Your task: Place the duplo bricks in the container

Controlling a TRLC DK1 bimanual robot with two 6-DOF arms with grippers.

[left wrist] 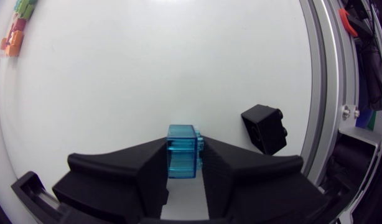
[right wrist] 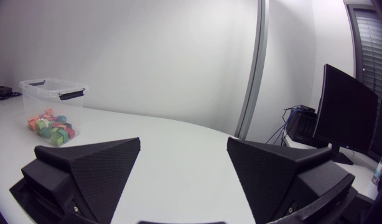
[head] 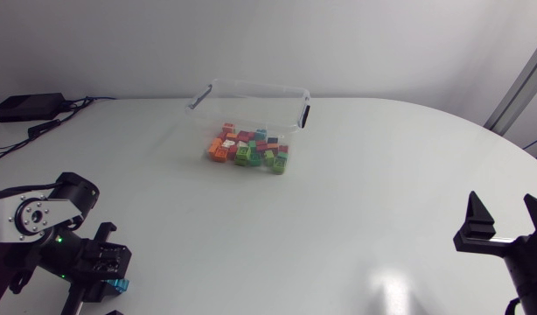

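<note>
Black wedge fingers of the left gripper are pressing on a translucent blue brick from both sides. They are standing narrow, only the brick's width apart, and both inner faces seem to be touching it, so I am judging this a real hold. In the head view this pair is sitting at the lower left of the frame. I cannot tell whether the brick is resting on the table or hanging just clear of it.

Trouble is most likely waiting in the carry. The brick is sticking out ahead of the fingertips rather than sitting deep between them, so a quick swing is risking a twist or a slip. The clear container is sitting well apart, at the upper middle of the head view, with the other bricks already piled inside. An approach that is too low is likely to knock its wall and shove it, and a drop from too high is likely to bounce the brick off the pile. A black blocky piece, which I cannot identify, is lying just beside the fingers and could be clipped on the way up.

At the lower right, the right gripper is standing wide, holding and touching nothing.
</note>
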